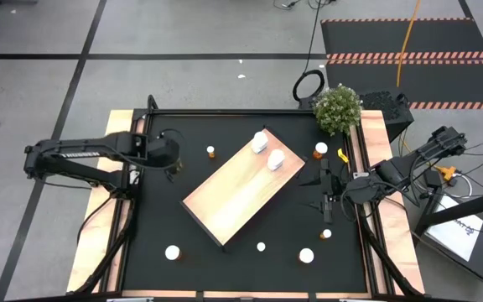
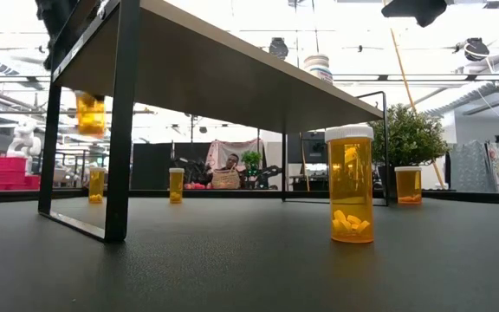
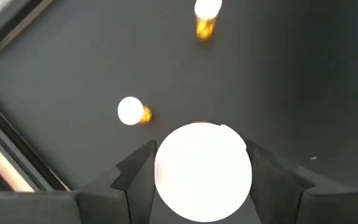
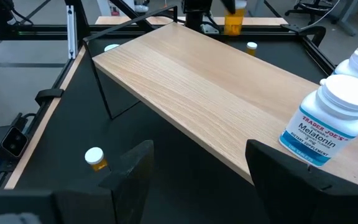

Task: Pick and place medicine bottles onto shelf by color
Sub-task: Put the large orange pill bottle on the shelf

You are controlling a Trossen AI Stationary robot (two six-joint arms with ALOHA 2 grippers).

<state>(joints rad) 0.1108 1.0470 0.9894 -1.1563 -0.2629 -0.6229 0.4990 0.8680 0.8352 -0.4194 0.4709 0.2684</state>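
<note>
Two white bottles (image 1: 268, 151) stand on the shelf (image 1: 233, 193); left gripper (image 3: 202, 180) grasps an orange bottle (image 3: 202, 171), right gripper (image 4: 194, 171) released, several remain around it.

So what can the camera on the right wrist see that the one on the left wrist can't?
Only the right wrist view shows the wooden shelf and two white bottles standing on it, one labelled Melatonin. Only the left wrist view shows, close up, the white cap of the bottle held between the left gripper's fingers, above the black mat. Both show orange bottles with white caps standing on the mat.
</note>
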